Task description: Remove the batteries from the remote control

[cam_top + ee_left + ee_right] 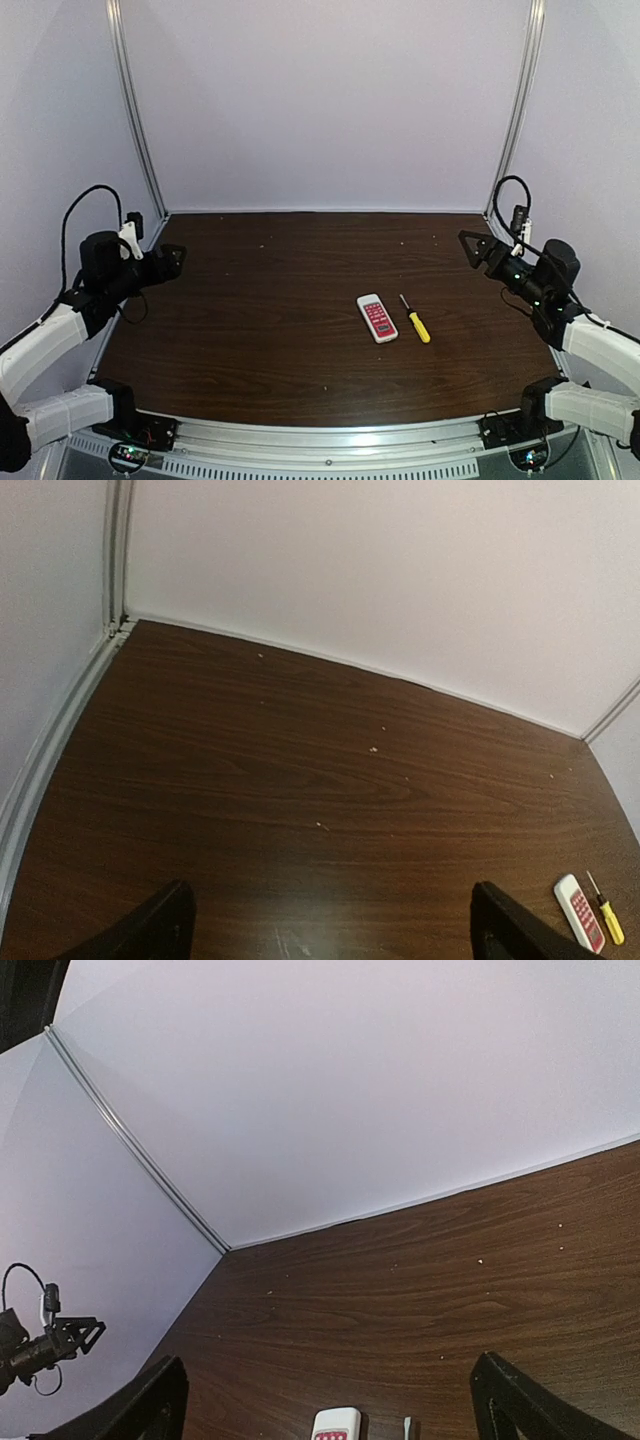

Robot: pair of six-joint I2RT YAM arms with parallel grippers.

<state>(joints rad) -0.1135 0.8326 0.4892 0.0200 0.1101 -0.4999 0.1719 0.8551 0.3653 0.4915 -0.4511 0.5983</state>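
Lying beside screwdriver (415,320); remote control (377,318), markings unreadable

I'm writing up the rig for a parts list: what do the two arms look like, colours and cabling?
The left arm and right arm match: white shells on the lower links, black joints, wrists and jaws. A black cable loops above each wrist, with a small white piece beside it.

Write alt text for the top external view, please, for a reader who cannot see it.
A white remote control lies button-face up right of centre on a dark wood table, a yellow-handled screwdriver just right of it. The left claw and right claw hang open and empty at the table's sides.
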